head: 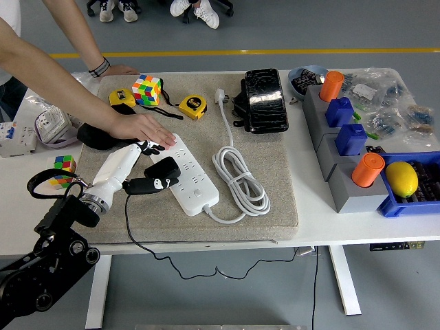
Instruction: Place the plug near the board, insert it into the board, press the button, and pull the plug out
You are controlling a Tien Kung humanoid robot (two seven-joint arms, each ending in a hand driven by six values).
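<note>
Grasping the black plug (163, 168), the left hand (141, 180) holds it over the power strip's (191, 180) left edge, sockets just rightward.

Left of centre in the frame, the robot's left hand (141, 175) reaches in from the lower left, its fingers closed around a black plug adapter (161, 169) at the left edge of a white power strip (192, 180). A person's hand (146, 128) comes in from the upper left and presses flat on the strip's far end. The strip's white cable (240, 180) lies coiled to the right on a beige mat (275, 199). Along the mat's top edge sit a Rubik's cube (147, 89), a yellow tape measure (192, 106) and a black case (262, 100). At the far right, a lemon (401, 178) rests in a blue bin (392, 206).
</note>
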